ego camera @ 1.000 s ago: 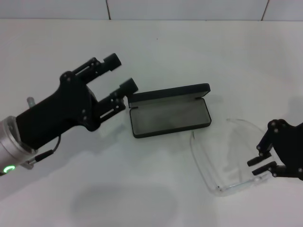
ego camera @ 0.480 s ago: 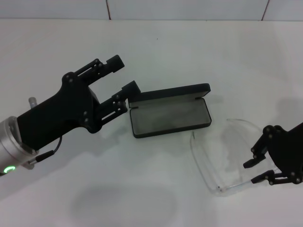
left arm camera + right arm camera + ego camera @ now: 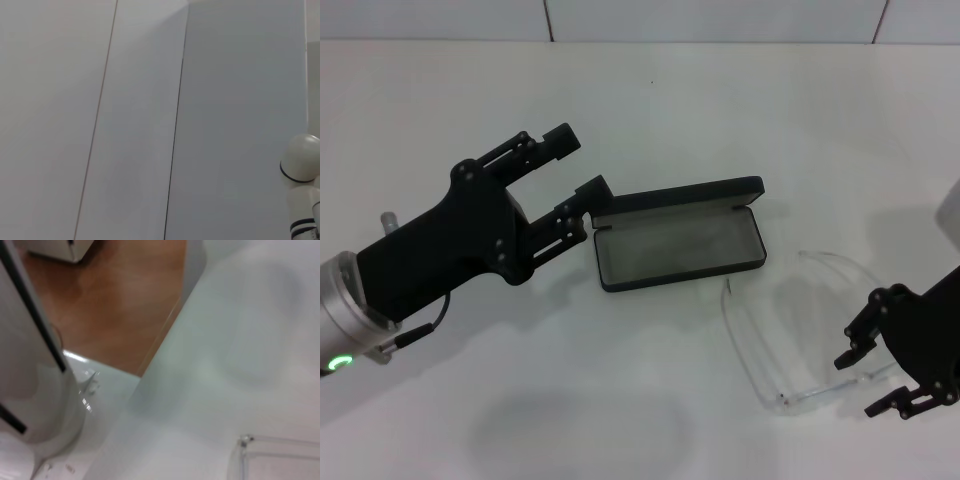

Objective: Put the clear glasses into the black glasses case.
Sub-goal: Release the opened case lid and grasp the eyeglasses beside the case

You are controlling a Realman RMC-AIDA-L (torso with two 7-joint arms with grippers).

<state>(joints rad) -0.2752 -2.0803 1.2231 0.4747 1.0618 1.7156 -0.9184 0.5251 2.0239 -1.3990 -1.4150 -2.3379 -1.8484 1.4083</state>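
Opening wider and sinking toward the near table edge, the right gripper (image 3: 873, 378) straddles the corner of the clear glasses (image 3: 798, 330), unclamped. They lie just right of the black glasses case (image 3: 678, 247), open, its long axis crosswise. The left gripper (image 3: 573, 163), fingers spread, hovers at the case's left end.

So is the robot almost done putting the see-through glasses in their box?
Not yet. The black glasses case already lies open, its grey lining bare. The clear glasses lie on the table beside it, outside the case. The right gripper is at their near end, fingers open, holding nothing. The left gripper hovers open by the case. Grabbing, lifting and placing the glasses are left.
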